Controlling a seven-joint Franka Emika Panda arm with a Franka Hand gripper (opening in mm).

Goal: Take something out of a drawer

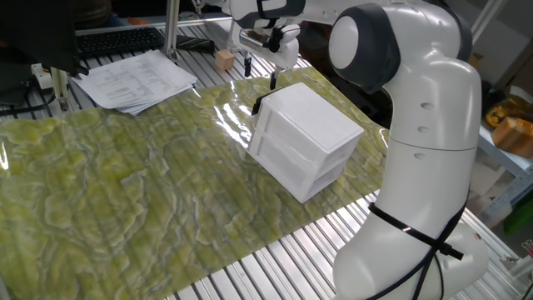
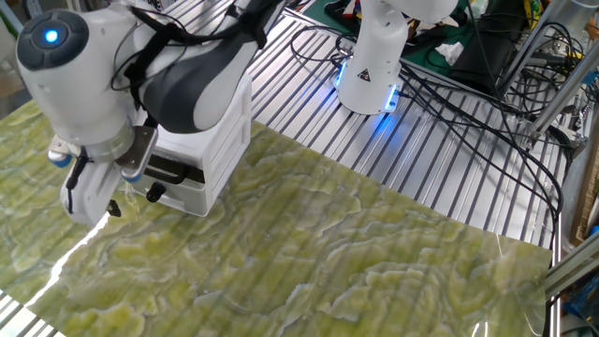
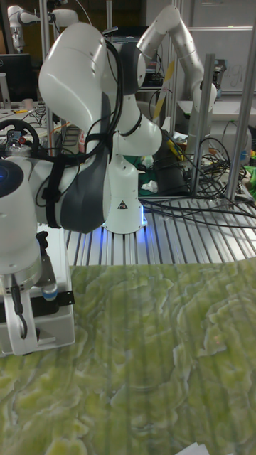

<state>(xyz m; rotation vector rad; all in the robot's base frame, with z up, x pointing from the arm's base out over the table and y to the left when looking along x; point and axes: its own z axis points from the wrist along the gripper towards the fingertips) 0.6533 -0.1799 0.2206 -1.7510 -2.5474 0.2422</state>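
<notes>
The small tan wooden cube [image 1: 223, 58] sits on the metal table just past the far edge of the green mat, outside the white cabinet [image 1: 304, 137]. My gripper [image 1: 260, 72] hangs open and empty between the cube and the cabinet's far face, well above the surface. In the other fixed view the gripper [image 2: 91, 200] is just left of the cabinet [image 2: 211, 140], whose upper drawer [image 2: 173, 170] shows a black handle bar along its front. The tall view shows one dark finger [image 3: 20, 318] in front of the cabinet [image 3: 50, 327].
A stack of papers [image 1: 137, 79] and a keyboard [image 1: 121, 39] lie beyond the mat's far left edge. The arm's white body [image 1: 425, 150] rises right of the cabinet. The arm's own base [image 2: 372, 65] with cables stands on the slatted table.
</notes>
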